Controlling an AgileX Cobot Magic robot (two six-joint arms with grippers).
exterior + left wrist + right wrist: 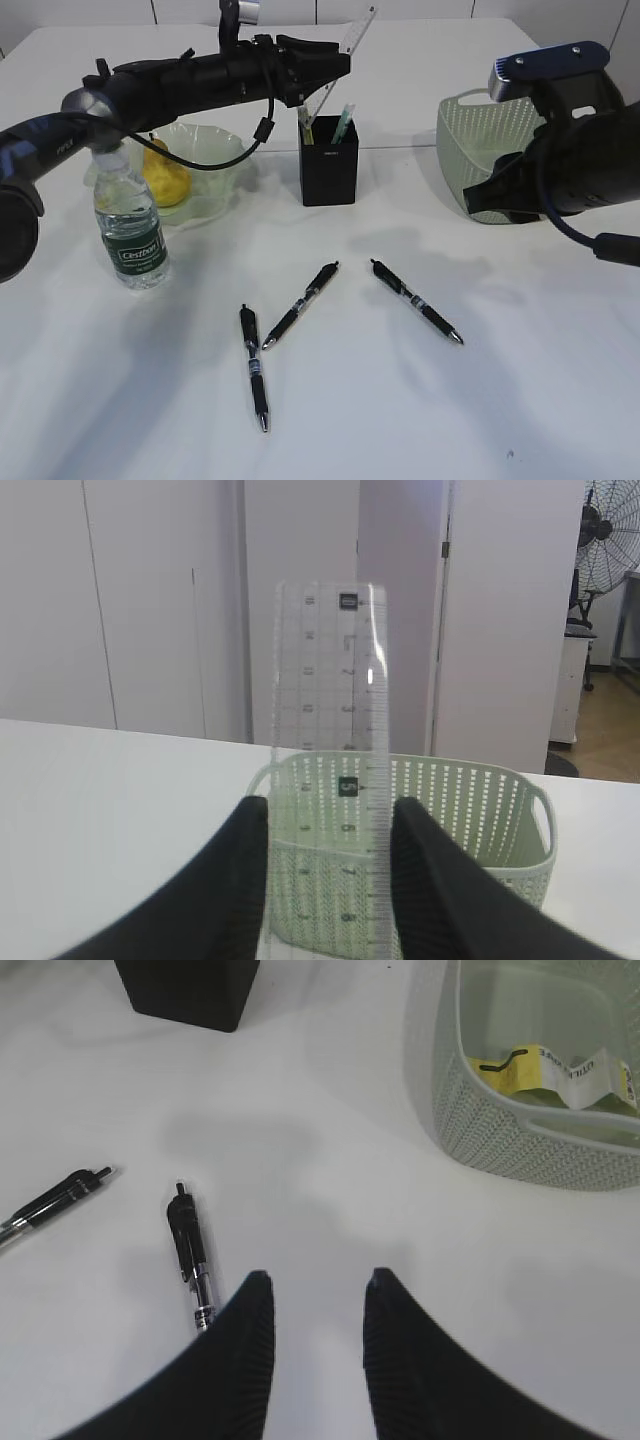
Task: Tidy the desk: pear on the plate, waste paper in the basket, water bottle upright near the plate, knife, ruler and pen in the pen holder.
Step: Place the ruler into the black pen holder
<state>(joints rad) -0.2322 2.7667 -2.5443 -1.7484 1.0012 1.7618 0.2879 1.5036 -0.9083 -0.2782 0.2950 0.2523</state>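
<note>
My left gripper (pixel 335 60) is shut on a clear ruler (pixel 357 32) by its two edges, as the left wrist view shows (pixel 330 810). It holds the ruler (pixel 330 700) tilted, with the low end at the mouth of the black pen holder (pixel 330 165). A green and a yellowish item stick out of the holder. Three black pens lie on the table (pixel 255 368) (pixel 300 305) (pixel 415 300). The yellow pear (pixel 165 175) lies on the pale green plate (pixel 215 140). The water bottle (pixel 130 225) stands upright beside the plate. My right gripper (pixel 315 1280) is open and empty above the table, next to a pen (pixel 188 1245).
The pale green basket (pixel 465 130) stands at the right, behind my right arm. It holds a yellow and white slip of paper (pixel 560 1068). The pen holder's corner shows in the right wrist view (pixel 190 990).
</note>
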